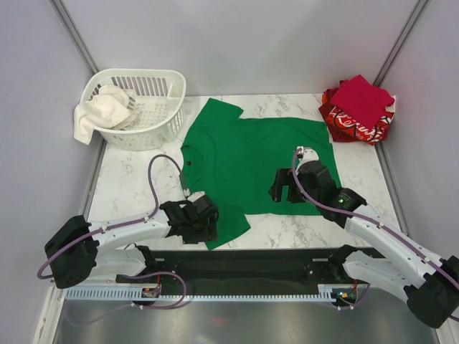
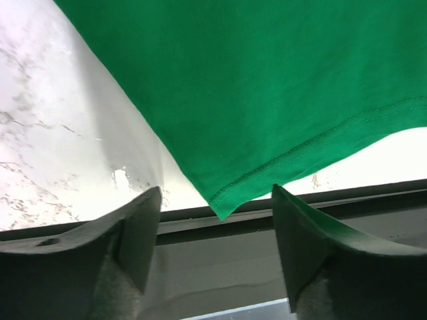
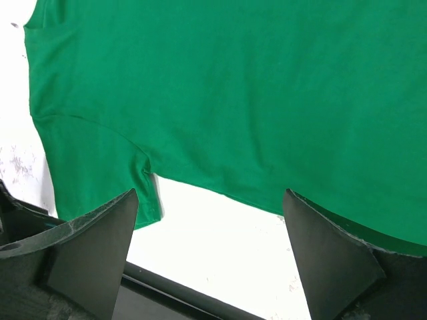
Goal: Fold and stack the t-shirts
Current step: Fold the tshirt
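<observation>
A bright green t-shirt (image 1: 251,161) lies spread flat across the middle of the marble table (image 1: 129,186). My left gripper (image 1: 206,228) hovers at its near left corner. In the left wrist view that hemmed corner (image 2: 227,200) points down between the open fingers of the left gripper (image 2: 215,200), which hold nothing. My right gripper (image 1: 285,192) stands open over the shirt's near edge on the right. In the right wrist view, bare table shows between the right gripper (image 3: 210,200) fingers, with the shirt's edge (image 3: 267,133) just beyond. A folded crimson t-shirt (image 1: 361,99) rests on a red printed t-shirt (image 1: 351,127) at the back right.
A white slatted basket (image 1: 154,118) stands at the back left with a white cloth (image 1: 100,111) hanging over its rim. A black rail (image 1: 237,261) runs along the table's near edge. Grey walls close in the back and both sides.
</observation>
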{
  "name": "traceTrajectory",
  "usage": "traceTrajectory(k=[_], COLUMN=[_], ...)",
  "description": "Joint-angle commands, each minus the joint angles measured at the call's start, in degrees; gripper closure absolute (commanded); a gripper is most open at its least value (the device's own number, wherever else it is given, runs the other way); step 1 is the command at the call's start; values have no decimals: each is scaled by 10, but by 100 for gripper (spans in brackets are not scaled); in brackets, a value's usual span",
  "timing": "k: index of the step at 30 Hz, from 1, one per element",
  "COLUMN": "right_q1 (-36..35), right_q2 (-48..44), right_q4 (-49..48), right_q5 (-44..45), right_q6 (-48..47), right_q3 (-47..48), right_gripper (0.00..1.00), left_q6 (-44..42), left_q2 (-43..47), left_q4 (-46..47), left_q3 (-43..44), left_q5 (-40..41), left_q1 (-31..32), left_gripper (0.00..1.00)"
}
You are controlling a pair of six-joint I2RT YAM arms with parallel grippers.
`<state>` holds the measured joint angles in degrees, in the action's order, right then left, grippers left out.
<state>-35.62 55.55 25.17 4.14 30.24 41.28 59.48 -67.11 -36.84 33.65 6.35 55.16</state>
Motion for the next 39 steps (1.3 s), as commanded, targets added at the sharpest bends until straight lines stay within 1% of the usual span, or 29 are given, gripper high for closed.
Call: traceTrajectory(k=[1, 3, 6, 10, 12, 14, 15, 16, 18, 19, 20, 21, 22, 23, 24, 27, 28, 30, 31, 33, 34, 36, 37, 38, 39], right_q1=[-2, -2, -1, -1, -2, -1, -2, -1, -1, -1, -1, 0, 1, 0, 2, 16, 24, 71, 120, 174, 232, 299, 382, 416, 446], right_q2=[-30, -38, -46, -56, -57, -56, -58, -65, -92, -106, -121, -154, -169, -180, -194, -189, -185, -165, -156, -130, -124, -104, -92, -78, -45], right_q4=[34, 45, 54, 57, 56, 58, 60, 64, 71, 79, 79, 76, 72, 68, 71, 108, 113, 116, 112, 103, 80, 56, 30, 21, 16], right_q5=[37, 44, 53, 82, 89, 91, 98, 108, 147, 164, 189, 191, 196, 199, 221, 290, 295, 284, 257, 231, 191, 135, 65, 32, 13], right_q6=[1, -3, -3, 6, 11, 24, 29, 48, 71, 108, 131, 148, 183, 195, 203, 226, 232, 241, 243, 237, 229, 205, 193, 181, 158], right_q3=[0, 1, 3, -2, -8, -15, -25, -30, -53, -60, -69, -88, -97, -105, -114, -115, -116, -121, -124, -139, -147, -170, -177, -186, -187], right_gripper=[2, 2, 2, 2, 2, 2, 2, 2, 2, 2, 2, 2, 2, 2, 2, 2, 2, 2, 2, 2, 2, 3, 3, 3, 3], left_q6=[59, 74, 81, 86, 90, 90, 87, 85, 81, 81, 78, 78, 78, 77, 77, 78, 77, 74, 71, 64, 64, 61, 59, 58, 56], left_q2=[-21, -21, -26, -43, -44, -50, -56, -63, -78, -80, -83, -81, -80, -79, -71, -40, -30, -15, -6, 2, 7, 12, 19, 24, 29], left_q4=[18, 19, 25, 39, 48, 62, 69, 69, 70, 70, 70, 70, 70, 70, 70, 70, 70, 71, 77, 89, 90, 96, 99, 101, 109], left_q3=[-3, -9, -13, -16, -16, -16, -13, -9, 3, 5, 7, 8, 8, 6, 6, -8, -13, -31, -37, -46, -49, -53, -59, -62, -67], left_q5=[23, 30, 34, 40, 49, 50, 52, 53, 60, 63, 68, 71, 74, 80, 82, 96, 99, 109, 108, 111, 112, 116, 117, 118, 118], left_q1=[25, 38, 43, 42, 42, 42, 42, 43, 42, 42, 42, 42, 42, 41, 40, 33, 30, 16, 12, 7, 6, 5, 6, 5, 5], left_gripper=[28, 31, 33, 45, 47, 53, 56, 66, 71, 80, 83, 88, 98, 98, 98, 98, 98, 98, 98, 98, 98, 98, 98, 98, 98])
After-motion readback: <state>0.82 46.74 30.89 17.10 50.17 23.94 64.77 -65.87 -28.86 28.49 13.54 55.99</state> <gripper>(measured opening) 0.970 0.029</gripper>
